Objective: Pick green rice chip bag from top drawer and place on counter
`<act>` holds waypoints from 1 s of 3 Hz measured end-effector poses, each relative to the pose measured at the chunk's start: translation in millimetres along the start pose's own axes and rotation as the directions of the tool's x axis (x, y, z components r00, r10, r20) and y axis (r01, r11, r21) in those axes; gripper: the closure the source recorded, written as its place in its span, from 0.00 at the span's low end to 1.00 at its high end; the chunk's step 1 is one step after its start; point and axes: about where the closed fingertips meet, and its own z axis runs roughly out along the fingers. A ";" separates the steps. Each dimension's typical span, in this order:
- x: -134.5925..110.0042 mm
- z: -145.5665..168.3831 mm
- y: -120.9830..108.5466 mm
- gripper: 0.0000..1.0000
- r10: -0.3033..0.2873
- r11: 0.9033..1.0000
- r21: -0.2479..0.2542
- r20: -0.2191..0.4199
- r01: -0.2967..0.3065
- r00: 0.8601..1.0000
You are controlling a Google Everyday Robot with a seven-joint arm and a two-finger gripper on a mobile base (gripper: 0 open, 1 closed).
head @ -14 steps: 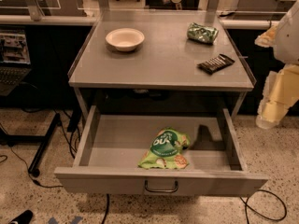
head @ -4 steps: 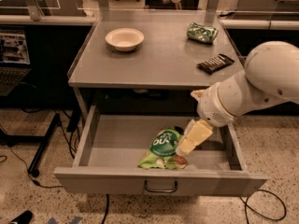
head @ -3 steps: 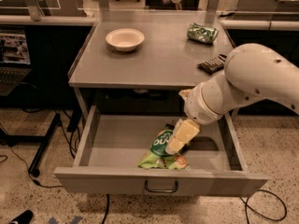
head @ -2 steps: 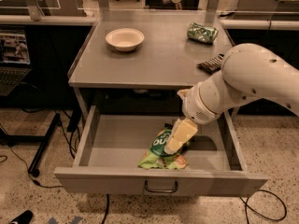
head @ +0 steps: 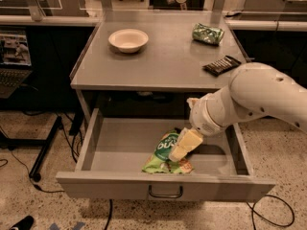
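Counter (head: 163,68), upper centre: one bowl (head: 128,40), one dark green packet (head: 207,33), one black bar (head: 221,65). Open top drawer (head: 163,189), lower centre: one green rice chip bag (head: 159,160). The gripper (head: 176,153) overlaps the bag's right side. Whether it grips: cannot tell.

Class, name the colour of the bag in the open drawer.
Light green bag, dark green logo, in the camera view; the gripper is over it.

Bulky white arm (head: 261,94), ringed wrist, pale yellow claw (head: 178,152) down in top drawer (head: 105,187)
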 end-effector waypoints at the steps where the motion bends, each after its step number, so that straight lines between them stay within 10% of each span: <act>1: 0.5 10.6 -4.5 0.00 0.023 0.999 0.038 0.045 -0.025 0.999; 3: -0.3 35.1 2.7 0.00 0.075 0.995 0.065 0.103 -0.082 0.992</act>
